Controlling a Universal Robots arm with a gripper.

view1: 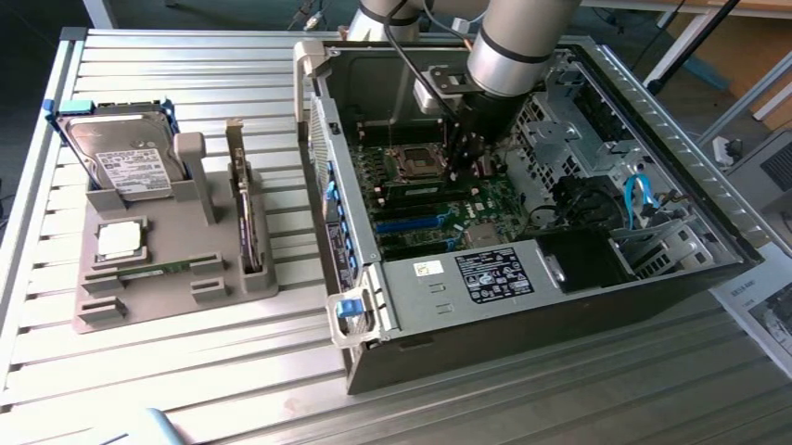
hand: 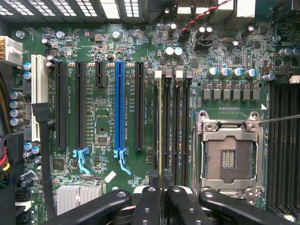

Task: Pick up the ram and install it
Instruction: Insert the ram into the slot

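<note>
Arm: the arm [view1: 520, 42] enters from the upper middle of the exterior view and reaches down into the open computer case [view1: 520, 324], which lies on its side on the slatted metal table [view1: 185, 371].
Gripper: the gripper [view1: 468, 159] hangs low over the motherboard [view1: 495, 199], just beside the processor socket [view1: 415, 165]. In the wrist view its black fingers [hand: 149, 201] stand close together, clamped narrowly on the ram.
Ram: the ram [hand: 160, 122] shows edge-on as a thin pale line. It runs out from between the fingers along the memory slots [hand: 176, 122], which lie between a black expansion slot [hand: 139, 105] and the open socket. Whether it sits fully in a slot cannot be told.
Blue slot: a blue slot [hand: 120, 108] runs parallel to the ram, apart from it.
Tray: at the exterior view's left, well apart from the case, a grey tray [view1: 148, 301] holds a hard drive [view1: 124, 162], a square processor chip [view1: 119, 241] and a thin green strip [view1: 161, 270] lying flat.
</note>
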